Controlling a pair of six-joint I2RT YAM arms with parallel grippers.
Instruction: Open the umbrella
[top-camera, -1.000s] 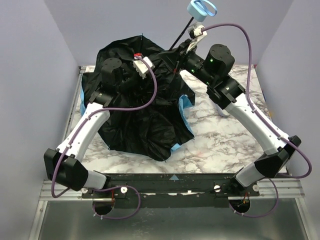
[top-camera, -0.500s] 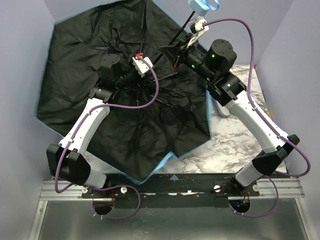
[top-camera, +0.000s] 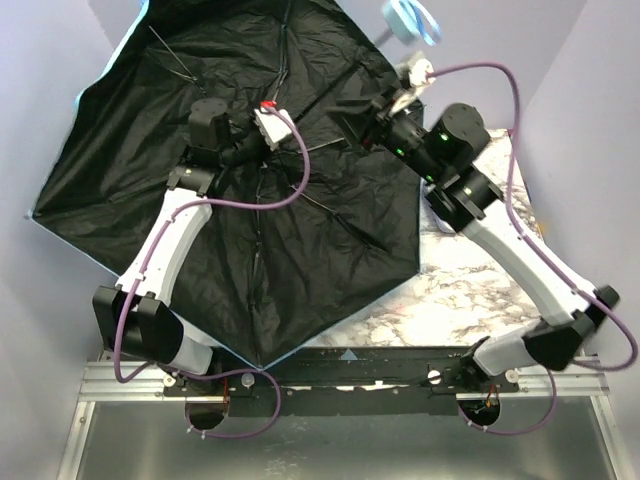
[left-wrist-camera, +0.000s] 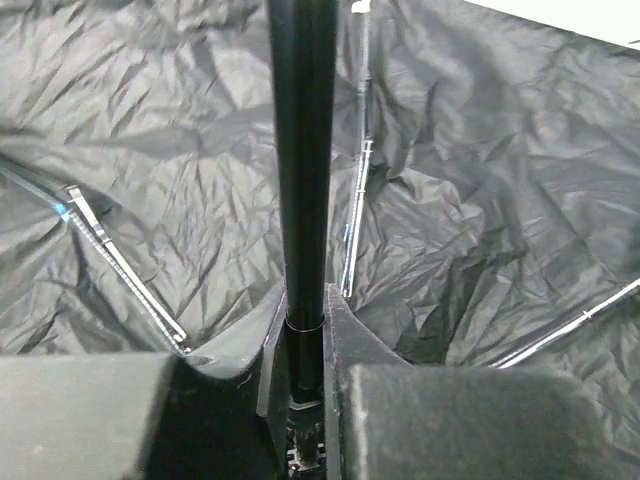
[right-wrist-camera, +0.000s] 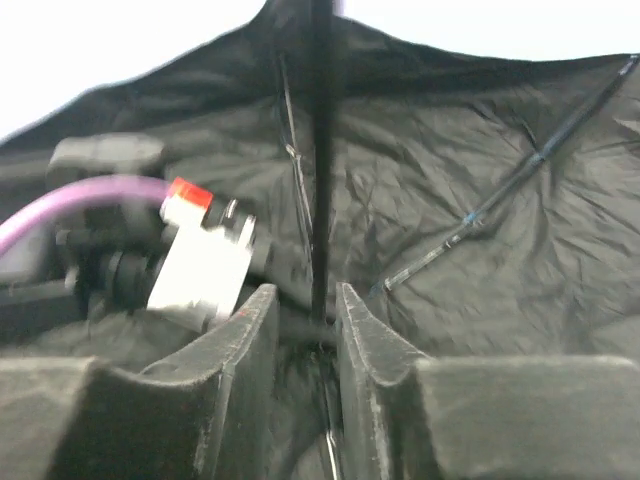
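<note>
From above, my left gripper (left-wrist-camera: 305, 350) is lost against the black underside of the umbrella (top-camera: 330, 230). The canopy is spread wide and covers the left and middle of the marbled worktop (top-camera: 470, 290). Its far edge runs out of the top of the overhead view, and a thin sky-blue rim (top-camera: 60, 238) shows along its left edge. The light-blue handle (top-camera: 408, 20) sits at the far end, up by the back wall and beyond my right wrist; it is smeared by blur.

In my left wrist view the thick black shaft (left-wrist-camera: 303, 150) runs straight up out of the picture. My two fingers press against it on either side with no gap showing, so that gripper is clamped on the umbrella. Silver ribs (left-wrist-camera: 352, 215) fan out over the creased fabric behind it.

In my right wrist view the right gripper (right-wrist-camera: 305, 320) straddles a much thinner stretch of the shaft (right-wrist-camera: 320, 150). There is a narrow gap between its fingers (right-wrist-camera: 250, 335), and the spot where they would meet the shaft is dark, so I cannot tell whether it is gripping.

The white camera block (right-wrist-camera: 200, 265) on my left wrist, with its red cap and purple cable (right-wrist-camera: 90, 195), is too blurred to read any marking.
</note>
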